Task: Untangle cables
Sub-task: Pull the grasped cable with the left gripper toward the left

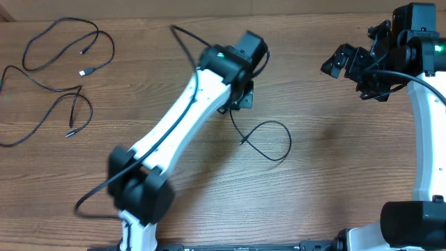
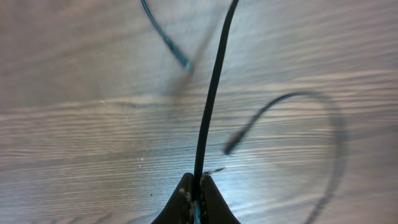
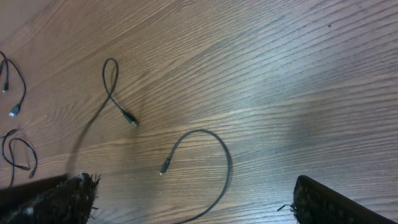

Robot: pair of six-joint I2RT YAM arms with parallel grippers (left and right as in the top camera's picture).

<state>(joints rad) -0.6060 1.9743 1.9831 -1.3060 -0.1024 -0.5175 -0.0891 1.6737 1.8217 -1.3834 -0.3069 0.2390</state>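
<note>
Spanning the frame, the wooden worktop (image 1: 334,188) bears the left arm (image 1: 181,118) reaching to upper centre, the left jaws pinched on a thin black cable (image 2: 210,106); the right arm (image 1: 425,139) at upper right has the right jaws spread wide. A cable loop (image 1: 289,143) lies at centre, loose cables (image 1: 83,72) upper left

Table (image 1: 334,160): mid-brown wood with fine horizontal grain and darker streaks, reads greyer and washed out in the left wrist view. Cables (image 1: 79,88): all thin black, several plug tips (image 1: 83,72) silver-grey. Held cable (image 2: 211,93): black with a faint bluish sheen. Left gripper (image 2: 196,186): black fingers, pale scuff specks. Left arm (image 1: 182,111): white links, black joints and base. Right arm (image 1: 422,139): same white/black scheme, 1 green light (image 1: 438,49) on its black wrist. Right gripper (image 3: 196,186) fingers (image 3: 68,199): black, speckled edges.
</note>
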